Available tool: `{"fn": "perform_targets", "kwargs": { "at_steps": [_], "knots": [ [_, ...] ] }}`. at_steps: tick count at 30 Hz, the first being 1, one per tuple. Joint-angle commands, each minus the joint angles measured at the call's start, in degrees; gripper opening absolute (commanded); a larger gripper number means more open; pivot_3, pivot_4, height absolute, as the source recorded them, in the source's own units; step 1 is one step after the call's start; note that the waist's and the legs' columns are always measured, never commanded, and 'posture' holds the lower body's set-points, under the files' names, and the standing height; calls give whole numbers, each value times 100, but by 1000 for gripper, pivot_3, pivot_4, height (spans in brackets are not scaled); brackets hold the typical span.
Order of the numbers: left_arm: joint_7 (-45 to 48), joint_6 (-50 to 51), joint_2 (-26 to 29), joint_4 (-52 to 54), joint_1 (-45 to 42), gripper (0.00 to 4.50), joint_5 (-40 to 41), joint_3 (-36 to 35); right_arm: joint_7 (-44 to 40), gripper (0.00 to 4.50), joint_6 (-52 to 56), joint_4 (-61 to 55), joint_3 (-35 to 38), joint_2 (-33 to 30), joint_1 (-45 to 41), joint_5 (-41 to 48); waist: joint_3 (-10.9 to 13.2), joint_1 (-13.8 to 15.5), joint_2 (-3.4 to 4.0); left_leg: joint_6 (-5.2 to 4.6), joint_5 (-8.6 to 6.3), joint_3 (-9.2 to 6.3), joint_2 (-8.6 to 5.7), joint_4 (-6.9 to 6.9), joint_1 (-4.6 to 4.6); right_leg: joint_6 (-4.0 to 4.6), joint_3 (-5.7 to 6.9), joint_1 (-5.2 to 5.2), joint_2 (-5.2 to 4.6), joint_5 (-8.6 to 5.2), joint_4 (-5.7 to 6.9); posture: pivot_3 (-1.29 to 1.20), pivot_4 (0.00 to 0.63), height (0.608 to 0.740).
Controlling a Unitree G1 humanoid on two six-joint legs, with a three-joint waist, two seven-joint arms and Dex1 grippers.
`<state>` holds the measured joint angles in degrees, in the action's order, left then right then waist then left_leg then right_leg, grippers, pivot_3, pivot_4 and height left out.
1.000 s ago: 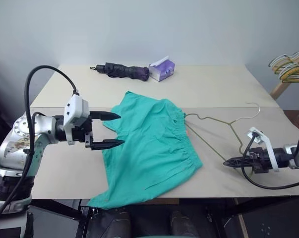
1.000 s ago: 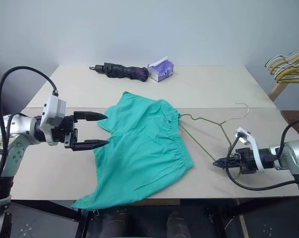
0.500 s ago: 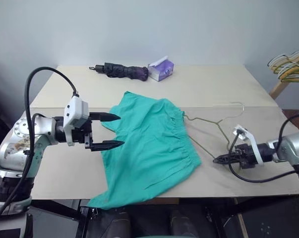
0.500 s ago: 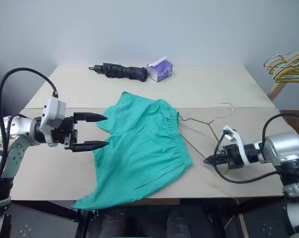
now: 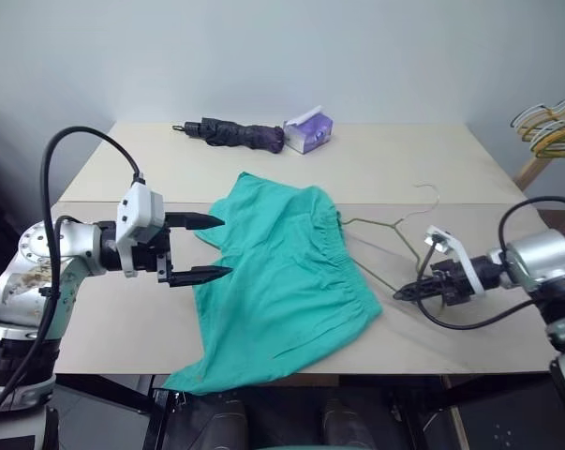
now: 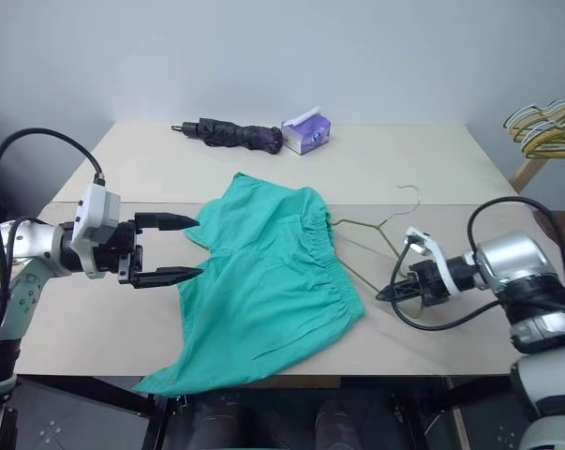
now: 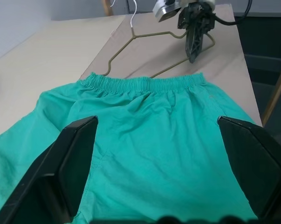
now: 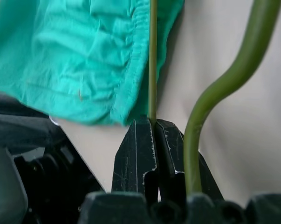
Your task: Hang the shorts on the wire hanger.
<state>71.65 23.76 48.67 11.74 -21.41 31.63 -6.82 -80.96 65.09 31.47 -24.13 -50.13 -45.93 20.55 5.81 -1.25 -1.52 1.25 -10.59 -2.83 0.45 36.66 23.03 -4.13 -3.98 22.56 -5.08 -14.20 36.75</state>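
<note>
Shorts [image 5: 282,281] lie flat on table [image 5: 404,169]. Right gripper [image 5: 401,293] clenched on wire hanger [image 5: 380,253], just beside shorts' waistband. Left gripper [image 5: 210,247] released, hovering at shorts' opposite edge.

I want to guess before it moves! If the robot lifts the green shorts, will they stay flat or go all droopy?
Probably droopy. The shorts lie wrinkled and one corner already sags over the table edge, so the cloth looks soft. They likely weigh little, being thin. The gathered waistband may bunch up when grabbed.
</note>
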Motion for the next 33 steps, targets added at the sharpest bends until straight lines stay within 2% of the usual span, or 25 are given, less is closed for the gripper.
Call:
{"fn": "perform_targets", "kwargs": {
  "at_steps": [1, 7, 14, 23, 27, 33],
  "knots": [
    [-46, -115, 83, 109, -71, 4438, 8, -135, -22, 0, -240, 441, -15, 45, -345, -315, 0, 33, 0, 0, 0, 0, -1, 0, 4, 1, 0, 3, -1, 1, 0, 92, 26, 740],
    [-84, -141, 78, 128, -25, 4438, -2, -154, -1092, 0, -701, 296, -469, -437, -511, -483, 0, 91, 1, 0, 0, -2, -4, 0, 19, 0, 1, 14, -4, 1, -3, 106, 30, 740],
    [-205, -210, 18, 133, -28, 4438, -15, -160, -1154, 0, -1152, 102, -1327, -946, -712, -171, 2, 69, 2, 0, 0, 1, -1, 0, 13, 0, 1, 16, -3, 0, 1, 122, 44, 740],
    [-346, -332, -19, 196, 59, 4438, -11, -130, -1154, 0, -1620, 1589, -1568, 163, -1528, -722, 2, 66, 3, 0, 0, -1, 4, 0, 9, 5, 1, 15, 5, 3, 7, 150, 37, 740],
    [-386, -334, 10, 277, 155, 4438, 17, -196, -1062, 0, -1833, 2489, -1303, 607, -1853, -1161, 1, 126, 3, 0, 0, -3, 3, 0, 12, 10, 1, 16, 5, 7, 6, 164, 37, 740],
    [-456, -315, 1, 362, 259, 4438, 32, -240, -661, 0, -1984, 3276, -753, 956, -2083, -1520, 2, 191, 4, 0, 0, -3, 3, 0, 13, 30, 2, 17, 6, 18, 6, 155, 47, 740]
  ]
}}
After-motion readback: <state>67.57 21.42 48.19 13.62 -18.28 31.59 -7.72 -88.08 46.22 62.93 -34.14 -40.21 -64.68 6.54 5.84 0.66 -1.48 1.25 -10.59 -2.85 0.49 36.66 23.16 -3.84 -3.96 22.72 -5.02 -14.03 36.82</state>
